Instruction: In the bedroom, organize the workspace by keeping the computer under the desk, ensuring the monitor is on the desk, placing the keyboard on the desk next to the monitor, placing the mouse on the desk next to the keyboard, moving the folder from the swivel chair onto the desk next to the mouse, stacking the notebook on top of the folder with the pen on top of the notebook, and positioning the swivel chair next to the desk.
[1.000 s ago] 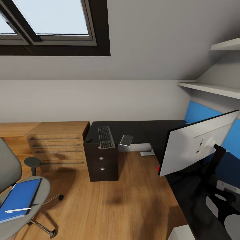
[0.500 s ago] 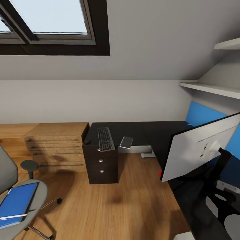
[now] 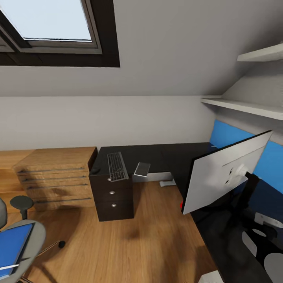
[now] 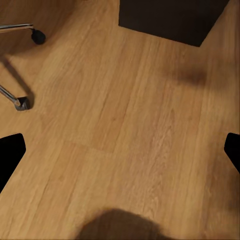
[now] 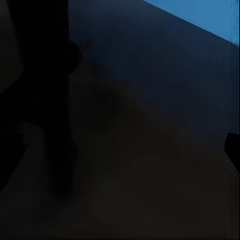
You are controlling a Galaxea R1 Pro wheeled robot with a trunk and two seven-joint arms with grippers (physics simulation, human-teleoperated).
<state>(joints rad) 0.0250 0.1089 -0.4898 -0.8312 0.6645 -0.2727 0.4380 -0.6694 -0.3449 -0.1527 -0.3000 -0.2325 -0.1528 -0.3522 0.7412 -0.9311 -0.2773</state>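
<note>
The monitor (image 3: 222,173) stands on the glossy black desk (image 3: 177,155) with its pale grey back toward me. At the desk's far end lie the keyboard (image 3: 116,166), the small dark mouse (image 3: 94,171) left of it, and the thin grey notebook (image 3: 142,169) to its right. The swivel chair (image 3: 34,236) is at the lower left, with the blue folder (image 3: 11,245) on its seat and the white pen (image 3: 8,267) on the folder. My left gripper (image 4: 120,150) hangs open over bare wooden floor. My right gripper (image 5: 120,150) is open over the dark desk top.
A light wooden drawer chest (image 3: 55,179) stands along the wall left of the desk's dark drawer unit (image 3: 112,200). White shelves (image 3: 243,106) hang above the blue back panel (image 3: 232,137). A chair leg with a caster (image 4: 36,35) is near the left gripper. Open wooden floor (image 3: 129,243) lies between chair and desk.
The whole head view has shifted left, so the camera has moved; the chair and folder have slid toward the left edge. Nothing on the desk has moved.
</note>
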